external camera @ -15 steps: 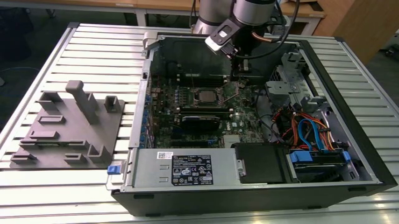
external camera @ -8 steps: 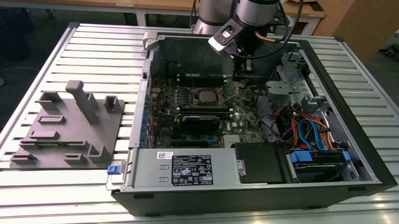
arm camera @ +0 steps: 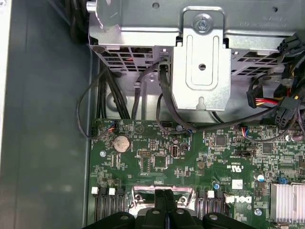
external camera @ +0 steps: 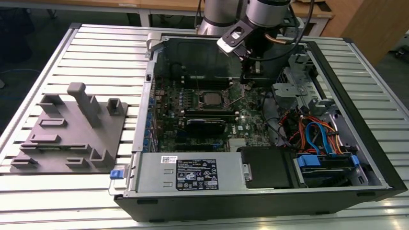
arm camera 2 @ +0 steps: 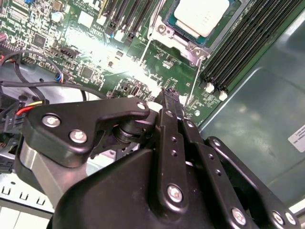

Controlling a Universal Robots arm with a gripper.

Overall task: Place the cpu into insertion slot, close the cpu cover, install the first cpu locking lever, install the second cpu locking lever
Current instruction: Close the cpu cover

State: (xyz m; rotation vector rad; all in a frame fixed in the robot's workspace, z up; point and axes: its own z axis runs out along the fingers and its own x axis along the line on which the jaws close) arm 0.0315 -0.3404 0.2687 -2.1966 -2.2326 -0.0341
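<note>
Exterior view: one open PC case [external camera: 357, 158] on the slatted counter [external camera: 96, 48], one grey fixture tray [external camera: 70, 129] at the exterior view's left. The tool [external camera: 251, 74] hangs inside the case at the far side. The cpu [external camera: 210, 98] sits in the insertion slot [external camera: 198, 98], which lies toward the exterior view's left of the tool and nearer; they are close but not touching. Second wrist view: tool [arm camera 2: 169, 94] is closed with its fingers together and nothing visibly pinched. One cpu [arm camera 2: 200, 16] is seated silver top up, with one cpu cover [arm camera 2: 189, 45] framing it and looking down flat. Two thin lever rods [arm camera 2: 194, 78] run from the socket corners out over the board, and the nearer one points roughly at the tool tip. By my read neither is latched. A bank of memory slots [arm camera 2: 248, 43] sits beside the socket. Can't count them cleanly. First wrist view: the tool [arm camera: 164, 193] is closed here too, with grey socket metal just beside the tip. Beyond it are one coin cell [arm camera: 120, 141] and one metal bracket [arm camera: 202, 71].
</note>
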